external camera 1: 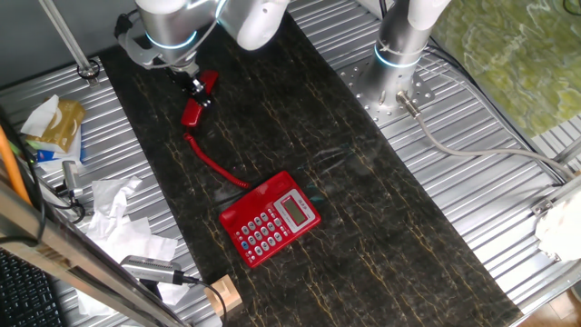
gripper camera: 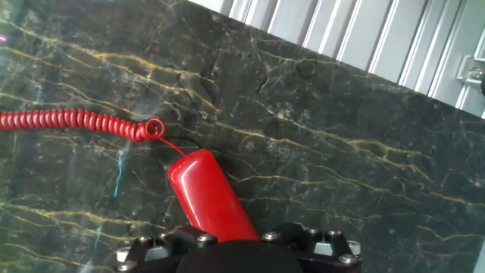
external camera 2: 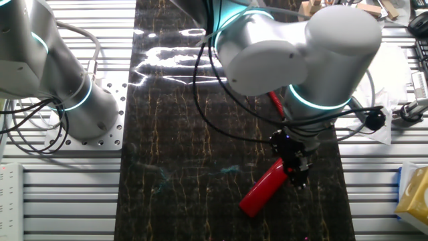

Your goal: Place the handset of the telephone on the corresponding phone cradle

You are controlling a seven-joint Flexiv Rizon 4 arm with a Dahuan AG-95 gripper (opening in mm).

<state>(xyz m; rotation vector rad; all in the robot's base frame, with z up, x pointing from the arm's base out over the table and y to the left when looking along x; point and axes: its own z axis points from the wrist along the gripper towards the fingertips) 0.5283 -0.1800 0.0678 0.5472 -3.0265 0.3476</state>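
The red handset (external camera 1: 195, 102) lies at the far left of the dark marble mat, apart from the phone. My gripper (external camera 1: 196, 86) is above its middle and wide open; the handset runs out from between my fingers in the hand view (gripper camera: 208, 199) and shows in the other fixed view (external camera 2: 263, 191) under the gripper (external camera 2: 295, 167). A coiled red cord (external camera 1: 214, 163) runs from the handset to the red telephone (external camera 1: 270, 219), which sits near the mat's front with grey buttons and a pale display. The phone cradle (external camera 1: 295, 194) is the empty red strip along its upper-left edge.
The dark marble mat (external camera 1: 363, 209) lies on a ribbed metal table. A second arm's base (external camera 1: 397, 64) stands at the far right. Crumpled paper (external camera 1: 118, 213), a wooden block (external camera 1: 222, 295) and cables lie left of the mat.
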